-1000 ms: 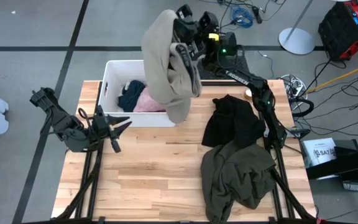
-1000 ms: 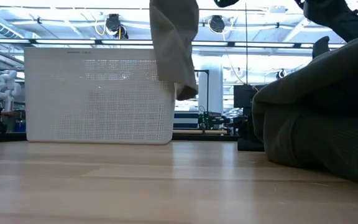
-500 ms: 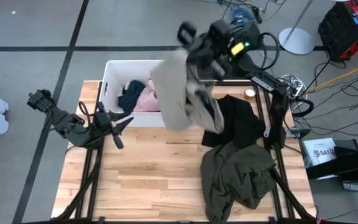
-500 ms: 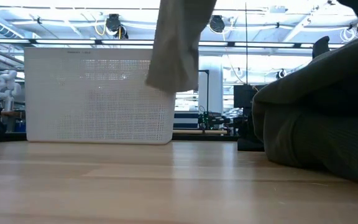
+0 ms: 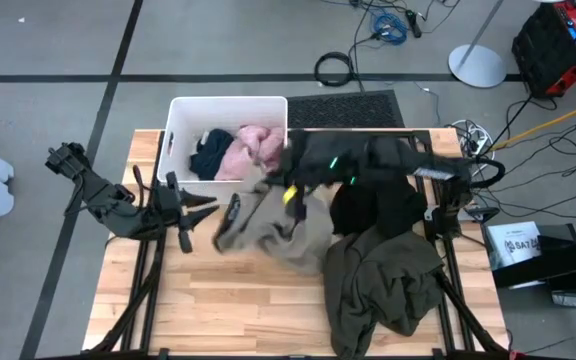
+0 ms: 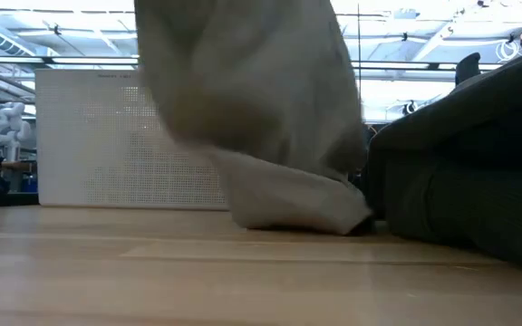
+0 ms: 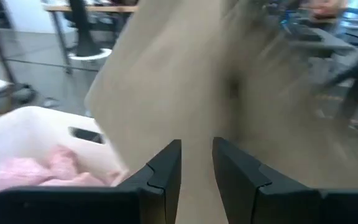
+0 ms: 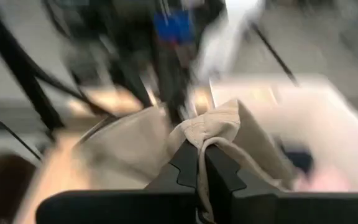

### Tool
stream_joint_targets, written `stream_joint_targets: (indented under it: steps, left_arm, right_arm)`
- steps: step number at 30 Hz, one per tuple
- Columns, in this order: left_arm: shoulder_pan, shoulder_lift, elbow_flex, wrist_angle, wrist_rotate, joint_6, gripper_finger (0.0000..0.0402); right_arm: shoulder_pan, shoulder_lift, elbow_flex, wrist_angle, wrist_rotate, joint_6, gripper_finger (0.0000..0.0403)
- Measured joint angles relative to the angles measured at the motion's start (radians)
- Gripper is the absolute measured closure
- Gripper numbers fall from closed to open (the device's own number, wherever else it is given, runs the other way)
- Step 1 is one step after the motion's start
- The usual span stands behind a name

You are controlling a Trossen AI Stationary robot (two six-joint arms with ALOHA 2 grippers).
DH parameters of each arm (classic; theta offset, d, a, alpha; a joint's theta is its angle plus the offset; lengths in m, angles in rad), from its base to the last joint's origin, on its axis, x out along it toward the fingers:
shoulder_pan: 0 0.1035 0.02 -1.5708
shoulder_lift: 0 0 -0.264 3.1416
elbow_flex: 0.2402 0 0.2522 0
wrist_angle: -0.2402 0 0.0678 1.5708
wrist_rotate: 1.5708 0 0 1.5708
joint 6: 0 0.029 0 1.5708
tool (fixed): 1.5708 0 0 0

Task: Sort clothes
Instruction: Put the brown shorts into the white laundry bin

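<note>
- The tan khaki garment (image 5: pixel 280 222) hangs from the right end effector with its lower part touching the wooden surface (image 5: pixel 218 300), just in front of the white bin (image 5: pixel 180 112), with its long axis running across the surface from left to right; one end reaches toward the left end effector (image 5: pixel 200 203), the other lies against the black garment (image 5: pixel 373 205).
- In the low view the tan khaki garment (image 6: pixel 261 118) hangs as a broad drape whose lower fold touches the surface, and it covers much of the bin's perforated wall (image 6: pixel 89 136).
- The right end effector (image 8: pixel 199 163) is closed on a bunched fold of the tan khaki garment (image 8: pixel 213 124), high over the surface near the bin's front right corner; in the high view it is blurred and hard to make out among the fabric.
- The left end effector (image 7: pixel 196 163) hovers at the left of the surface with its fingers (image 7: pixel 166 168) narrowly apart and nothing between them, facing the tan cloth (image 7: pixel 185 81).
- The navy blue garment (image 5: pixel 211 155) and the pale pink garment (image 5: pixel 248 150) lie side by side inside the bin.
- The dark olive green garment (image 5: pixel 383 285) is heaped on the right front part of the surface, touching the black garment behind it; in the low view it fills the right side (image 6: pixel 478 163) and is cut off by the edge.
- Around the surface is grey floor with dark tape lines, a coiled black cable (image 5: pixel 336 68), a dark mat (image 5: pixel 343 105) and a red case (image 5: pixel 558 40).
</note>
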Motion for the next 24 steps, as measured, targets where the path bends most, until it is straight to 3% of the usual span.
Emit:
stream_joint_targets:
  steps: [3,7,11,15,19,24]
  left_arm:
    - [-0.036,0.000,0.000,-0.020,0.045,-0.023,0.0302]
    - [-0.071,0.005,0.000,-0.120,0.081,-0.154,0.0302]
    - [-0.072,0.040,-0.025,-0.173,0.107,-0.299,0.0302]
    - [-0.073,0.116,-0.098,-0.148,0.137,-0.388,0.0302]
    - [-0.072,0.190,-0.113,-0.109,0.141,-0.393,0.0302]
    - [-0.078,0.250,-0.110,-0.036,0.244,-0.394,0.0302]
  right_arm:
    - [0.059,0.035,-0.001,-0.175,0.134,0.084,0.0403]
    - [0.115,0.082,-0.030,-0.318,0.149,0.212,0.0403]
    - [0.180,0.115,-0.143,-0.271,0.125,0.306,0.0403]
    - [0.233,0.116,-0.337,-0.040,0.103,0.366,0.0403]
    - [0.265,0.114,-0.534,0.408,0.110,0.380,0.0403]
    - [0.268,0.112,-0.686,0.659,0.241,0.417,0.0403]
